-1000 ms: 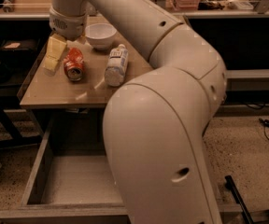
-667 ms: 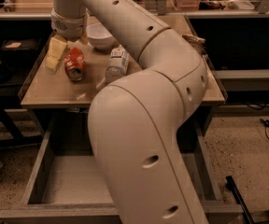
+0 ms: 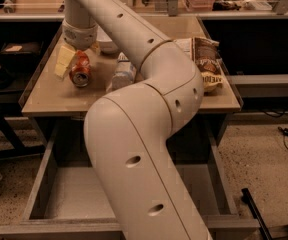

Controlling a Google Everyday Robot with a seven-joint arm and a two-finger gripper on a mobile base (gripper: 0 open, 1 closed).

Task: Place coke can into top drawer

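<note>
The coke can [image 3: 80, 70] lies on its side at the back left of the table [image 3: 49, 98], its silver end facing me. My gripper [image 3: 79, 56] comes down from above right over the can, with a pale yellow finger [image 3: 63, 62] to its left and the other finger just showing to its right. The fingers stand apart and are not closed on the can. The top drawer [image 3: 74, 196] is pulled open below the table front. Its grey floor is bare where it shows, and my arm hides its middle.
A white bottle [image 3: 122, 74] lies on its side just right of the can. A white bowl [image 3: 107, 43] sits behind it. A chip bag [image 3: 207, 59] lies at the table's right. My bulky arm [image 3: 144, 134] fills the centre foreground. Cables lie on the floor at the right.
The arm's large links have swung left across the view. The gripper has come down over the can, which has not moved.
</note>
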